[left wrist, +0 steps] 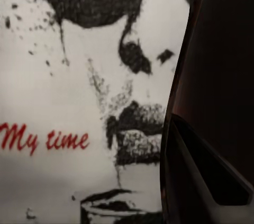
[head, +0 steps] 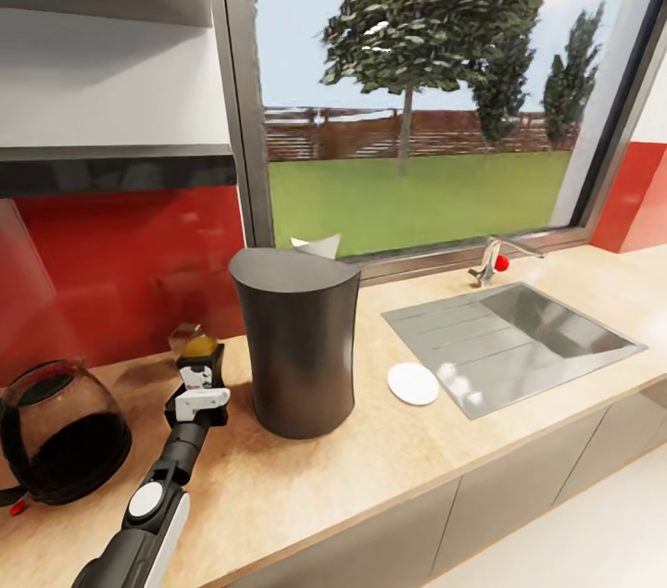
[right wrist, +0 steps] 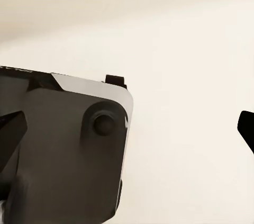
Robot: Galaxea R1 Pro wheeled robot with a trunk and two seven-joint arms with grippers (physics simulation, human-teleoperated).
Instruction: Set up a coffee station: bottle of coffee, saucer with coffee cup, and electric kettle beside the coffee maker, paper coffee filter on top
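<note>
- The left gripper (head: 197, 377) is standing low over the kitchen countertop (head: 306, 468), just left of the coffee maker (head: 298, 340), and its fingers are closed narrowly around the bottle of coffee (head: 199, 356).
- In the left wrist view the white label of the bottle (left wrist: 79, 102) is pressing very close to the camera, with the red words "My time", so the jar is sitting deep between the fingers.
- I think the step in hand is setting the bottle down beside the coffee maker. To do it well, the arm should be lowering straight until the base is resting flat, then opening slowly, and backing away without brushing the machine or the electric kettle (head: 56, 431) at the left.
- The saucer (head: 412, 383) is lying right of the coffee maker, near the sink (head: 519, 338).
- Behind the lid, the paper coffee filter (head: 318, 245) is showing as a white tip.
- For the right gripper, I cannot tell if its fingers are wide or narrow.
</note>
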